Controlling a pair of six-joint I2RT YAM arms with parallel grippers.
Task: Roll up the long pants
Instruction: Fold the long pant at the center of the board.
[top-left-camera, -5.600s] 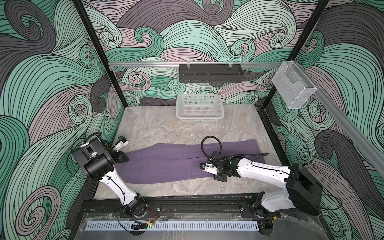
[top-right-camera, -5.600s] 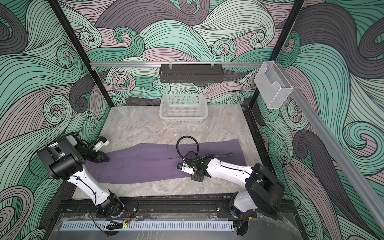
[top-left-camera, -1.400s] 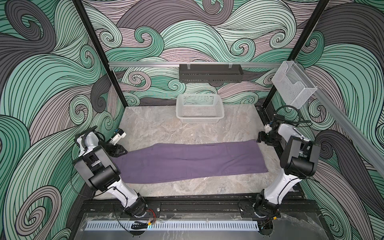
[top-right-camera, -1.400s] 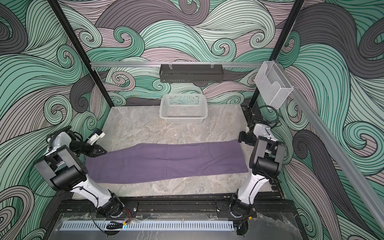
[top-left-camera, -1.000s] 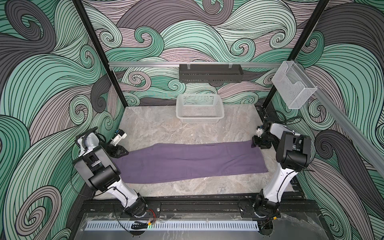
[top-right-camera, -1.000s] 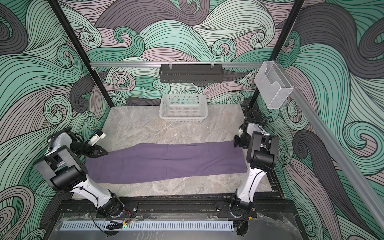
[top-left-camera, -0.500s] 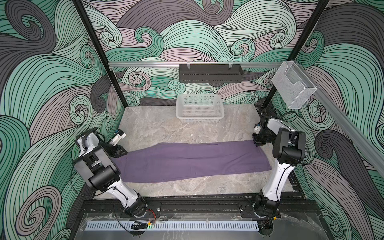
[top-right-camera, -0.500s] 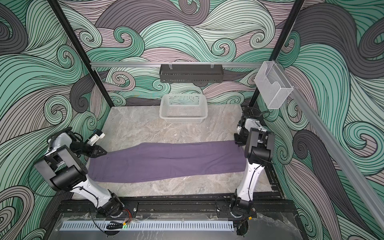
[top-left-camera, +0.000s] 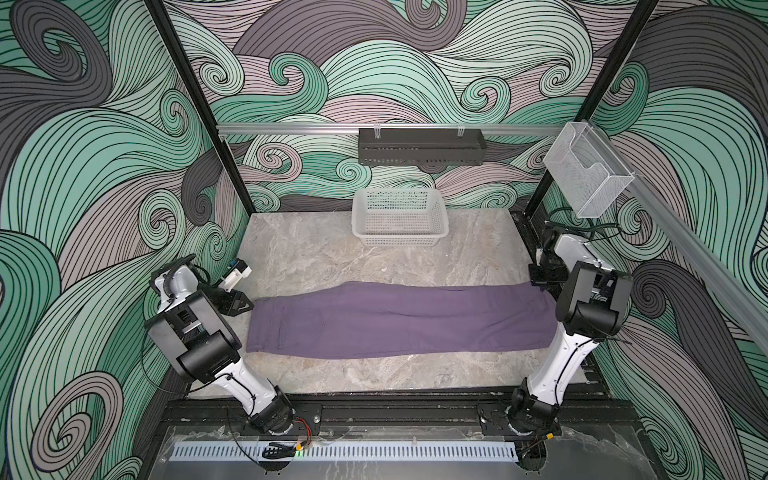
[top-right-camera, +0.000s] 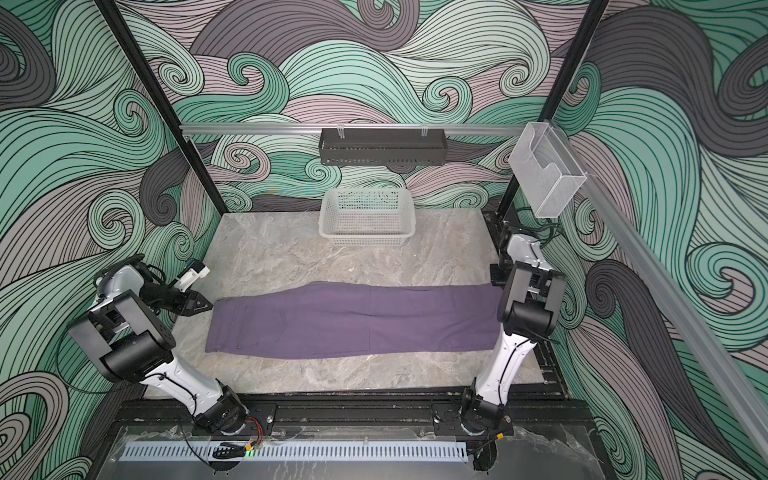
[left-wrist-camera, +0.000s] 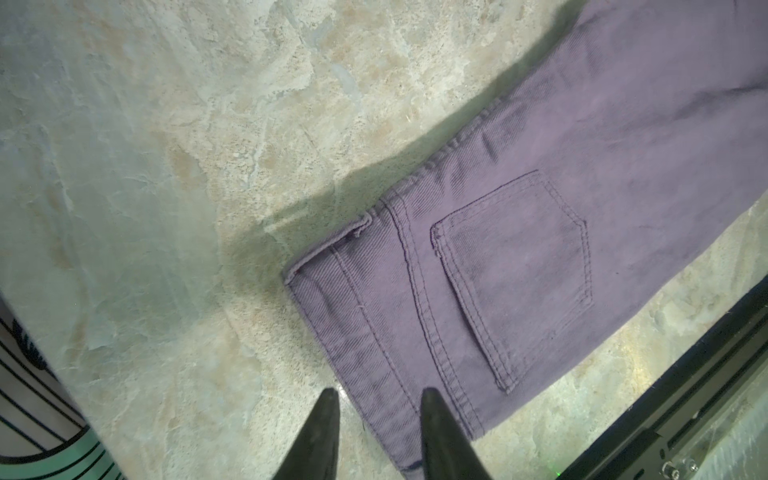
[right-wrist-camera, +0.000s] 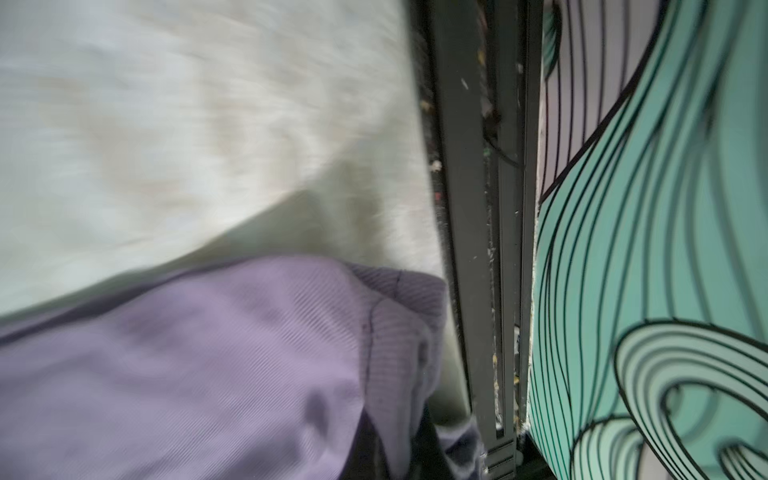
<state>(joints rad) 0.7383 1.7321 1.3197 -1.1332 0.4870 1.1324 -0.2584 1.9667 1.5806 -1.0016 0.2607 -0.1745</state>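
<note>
At the table's nine o'clock edge the left gripper hovers with its fingers apart, at the waistband's corner. The purple pants lie flat and unrolled across the middle, from nine to three o'clock, with a white basket at twelve. At three o'clock the right gripper is closed on the far cuff corner.

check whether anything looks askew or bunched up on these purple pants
Mostly flat and smooth, the long pants are bunched up only at the far cuff corner, where it is pinched in the right gripper.
</note>
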